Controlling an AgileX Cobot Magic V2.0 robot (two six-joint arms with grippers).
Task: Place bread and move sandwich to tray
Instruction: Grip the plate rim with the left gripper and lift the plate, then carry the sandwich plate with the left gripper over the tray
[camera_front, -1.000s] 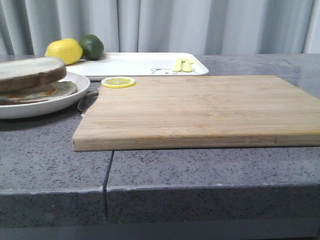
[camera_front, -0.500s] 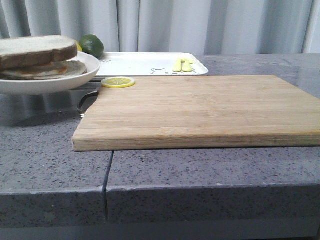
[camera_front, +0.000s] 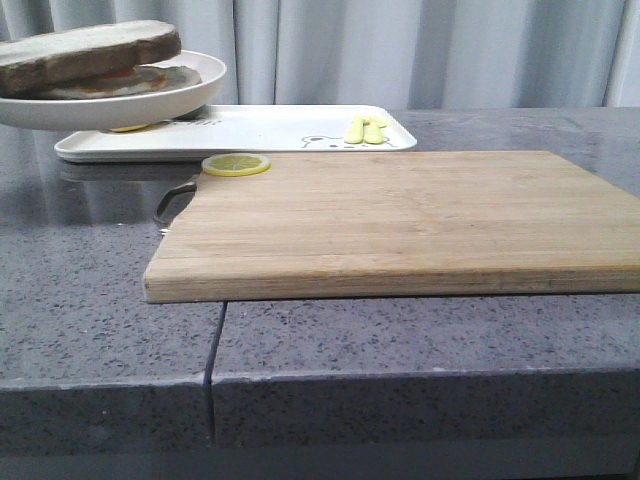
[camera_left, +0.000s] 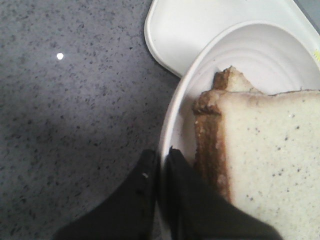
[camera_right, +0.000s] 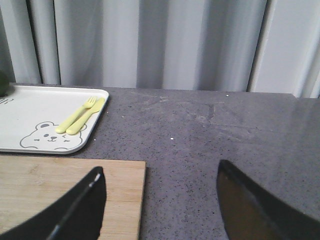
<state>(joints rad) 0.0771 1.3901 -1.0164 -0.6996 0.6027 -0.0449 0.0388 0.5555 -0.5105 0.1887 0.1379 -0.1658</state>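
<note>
The sandwich (camera_front: 90, 55) lies on its round white plate (camera_front: 190, 95), which hangs in the air above the left end of the white tray (camera_front: 290, 130). My left gripper (camera_left: 161, 156) is shut on the plate's rim (camera_left: 167, 135), beside the sandwich's brown crust (camera_left: 210, 145); a corner of the tray (camera_left: 175, 35) lies below. The top slice of bread (camera_left: 270, 150) covers the filling. My right gripper (camera_right: 160, 177) is open and empty above the cutting board's far right corner. Neither gripper shows in the front view.
The wooden cutting board (camera_front: 400, 220) fills the middle, with a lemon slice (camera_front: 236, 164) at its back left corner. A yellow fork and spoon (camera_front: 365, 129) lie on the tray's right part, near the bear drawing (camera_right: 45, 136). Grey curtains hang behind.
The plate with the sandwich has risen off the table and moved right and back, over the tray's left end. It now hides the lemon and lime.
</note>
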